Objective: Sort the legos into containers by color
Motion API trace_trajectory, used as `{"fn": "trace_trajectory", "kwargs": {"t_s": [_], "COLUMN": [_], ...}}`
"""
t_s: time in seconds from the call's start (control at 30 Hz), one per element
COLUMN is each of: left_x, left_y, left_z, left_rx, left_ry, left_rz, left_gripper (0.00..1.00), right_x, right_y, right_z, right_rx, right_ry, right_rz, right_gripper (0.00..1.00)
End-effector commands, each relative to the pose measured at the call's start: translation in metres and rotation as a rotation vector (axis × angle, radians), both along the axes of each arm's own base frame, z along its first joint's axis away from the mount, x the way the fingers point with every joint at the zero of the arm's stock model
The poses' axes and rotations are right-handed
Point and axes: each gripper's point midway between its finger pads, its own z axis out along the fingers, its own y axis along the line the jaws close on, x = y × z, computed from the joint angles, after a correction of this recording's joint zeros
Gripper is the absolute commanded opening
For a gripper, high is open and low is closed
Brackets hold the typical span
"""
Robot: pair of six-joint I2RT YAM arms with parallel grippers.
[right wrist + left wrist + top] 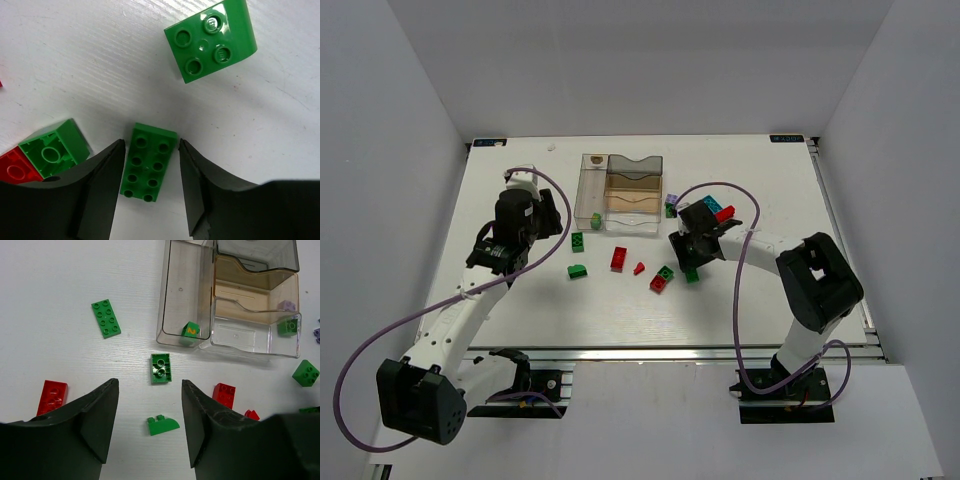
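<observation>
White table (pixel 770 300) | left gripper (pixel 149 390) spread | right gripper (pixel 152 145) straddles green lego (pixel 148 165), pinch unclear | red lego (pixel 15 171) half hidden

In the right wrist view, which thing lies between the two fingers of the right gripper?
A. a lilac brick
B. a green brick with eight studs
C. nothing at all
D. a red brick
B: the right gripper has its jaws apart, and a green brick with eight studs lies flat on the white table between them.
</observation>
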Motion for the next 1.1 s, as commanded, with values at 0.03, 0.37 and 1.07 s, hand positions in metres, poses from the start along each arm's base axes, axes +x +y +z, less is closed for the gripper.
{"fn": "trace_trajectory", "kwargs": {"t_s": [0.03, 0.37, 1.07], "left_x": [-0.002, -0.003, -0.015], "left_y": [-0.002, -0.001, -0.012], "left_z": [0.011, 0.013, 0.042], "left_rx": [-0.01, -0.012, -0.035], "left_ry": [-0.041, -0.051, -0.208], "left_rz": [-0.015, -0.012, -0.116], "left_gripper": [0.63, 0.63, 0.6], "right_x": [-0.085, -0.081, 0.065], "right_y": [-0.058, -0.056, 0.147], "right_z": [-0.053, -0.047, 0.171], "right_rx": [-0.232, -0.216, 0.369], "right_ry": [0.346, 0.336, -0.351], "right_rz": [-0.004, 0.035, 0.655], "right_gripper": [0.47, 0.0, 0.0]}}
